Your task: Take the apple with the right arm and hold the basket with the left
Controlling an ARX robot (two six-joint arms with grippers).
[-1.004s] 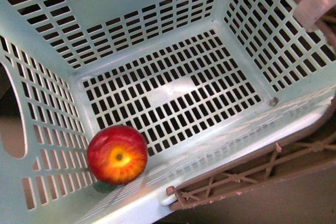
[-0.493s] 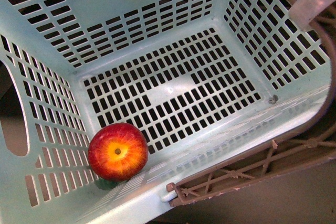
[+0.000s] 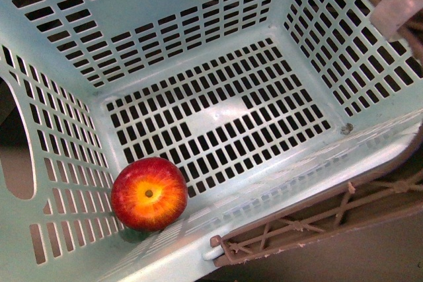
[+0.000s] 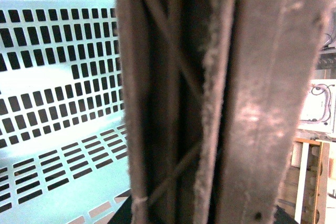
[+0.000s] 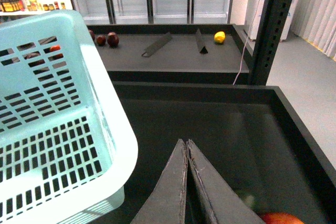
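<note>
The turquoise basket fills the front view. The red apple, with its yellow-orange patch facing up, lies on the basket's slotted floor in the near left corner. The brown lattice handle hangs at the near right rim. In the left wrist view the handle fills the frame and my left gripper is shut on it, with its fingers mostly hidden. My right gripper is shut and empty, outside the basket, above a dark bin.
A red-orange fruit shows at the edge of the dark bin under my right gripper. A black upright post stands beyond it. The shelf behind holds dark red fruit and a yellow fruit.
The basket has wobbled slightly and its handle has shifted a little. The apple has turned a bit but stays in the same corner.
</note>
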